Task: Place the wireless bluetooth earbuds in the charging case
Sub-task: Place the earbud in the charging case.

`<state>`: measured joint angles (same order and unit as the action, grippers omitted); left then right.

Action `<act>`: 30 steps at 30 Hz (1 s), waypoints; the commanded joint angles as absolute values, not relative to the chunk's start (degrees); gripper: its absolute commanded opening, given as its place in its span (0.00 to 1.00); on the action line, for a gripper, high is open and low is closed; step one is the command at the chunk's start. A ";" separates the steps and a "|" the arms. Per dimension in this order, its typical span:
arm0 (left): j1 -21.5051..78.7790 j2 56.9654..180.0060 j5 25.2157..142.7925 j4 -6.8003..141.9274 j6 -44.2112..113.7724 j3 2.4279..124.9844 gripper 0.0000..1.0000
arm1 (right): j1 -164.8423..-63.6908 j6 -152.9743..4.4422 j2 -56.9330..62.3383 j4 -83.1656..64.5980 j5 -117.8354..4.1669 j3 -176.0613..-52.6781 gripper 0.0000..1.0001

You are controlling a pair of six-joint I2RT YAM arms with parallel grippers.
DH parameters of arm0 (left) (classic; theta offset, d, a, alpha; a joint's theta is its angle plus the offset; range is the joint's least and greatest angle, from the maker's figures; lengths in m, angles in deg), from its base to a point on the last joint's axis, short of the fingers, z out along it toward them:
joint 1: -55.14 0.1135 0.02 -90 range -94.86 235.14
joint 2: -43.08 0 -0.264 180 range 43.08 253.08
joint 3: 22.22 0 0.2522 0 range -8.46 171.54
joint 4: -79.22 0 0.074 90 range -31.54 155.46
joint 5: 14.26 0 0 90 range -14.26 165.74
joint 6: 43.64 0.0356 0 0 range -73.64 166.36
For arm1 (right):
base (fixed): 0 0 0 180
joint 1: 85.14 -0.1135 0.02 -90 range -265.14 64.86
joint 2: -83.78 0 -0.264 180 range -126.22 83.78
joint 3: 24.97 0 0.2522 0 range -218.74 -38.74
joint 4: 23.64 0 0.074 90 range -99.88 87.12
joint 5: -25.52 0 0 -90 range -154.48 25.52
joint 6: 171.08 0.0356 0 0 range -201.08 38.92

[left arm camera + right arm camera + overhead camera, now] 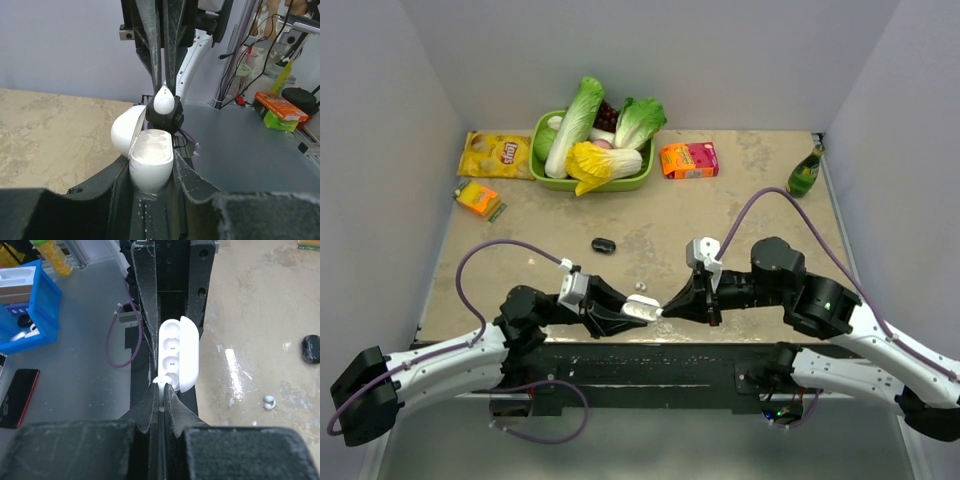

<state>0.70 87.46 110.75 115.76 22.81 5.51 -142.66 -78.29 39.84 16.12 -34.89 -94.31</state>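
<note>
White case (150, 162), lid open, sits clamped in our left gripper (632, 314) at the table's (520, 220) near edge; our right gripper (665, 307) pinches one earbud (164, 101) just beside its wells. Beyond, the other earbud (269, 402) lies on the table, a black oval (603, 245) farther back.

Two arms, the left arm (440, 360) and the right arm (865, 325), each with one gripper: the left gripper (642, 311) and the right gripper (665, 307). One charging case (151, 160). Two earbuds: a pinched earbud (164, 102) near the middle and a loose earbud (269, 402) on the table just beyond. One black oval object (603, 245). At the far side, one green basket (620, 186) showing three leafy heads (575, 125), one chip bag (496, 155), one small orange packet (479, 199), one orange-pink box (689, 159), and one green bottle (805, 172) at the far right.
</note>
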 commanded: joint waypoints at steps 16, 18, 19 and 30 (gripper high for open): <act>0.91 90.63 114.68 123.20 20.96 7.45 0.00 | -144.46 -79.32 35.09 12.18 -36.70 -94.37 0.00; 0.91 90.98 114.85 123.38 21.13 7.53 0.00 | -144.47 -79.59 34.66 12.27 -36.79 -94.46 0.00; 0.91 91.15 114.85 123.38 21.14 7.71 0.00 | -144.47 -79.50 34.65 12.01 -36.79 -94.46 0.00; 0.91 90.37 114.06 123.73 21.66 7.80 0.00 | -144.64 -79.68 34.74 13.24 -37.93 -94.02 0.00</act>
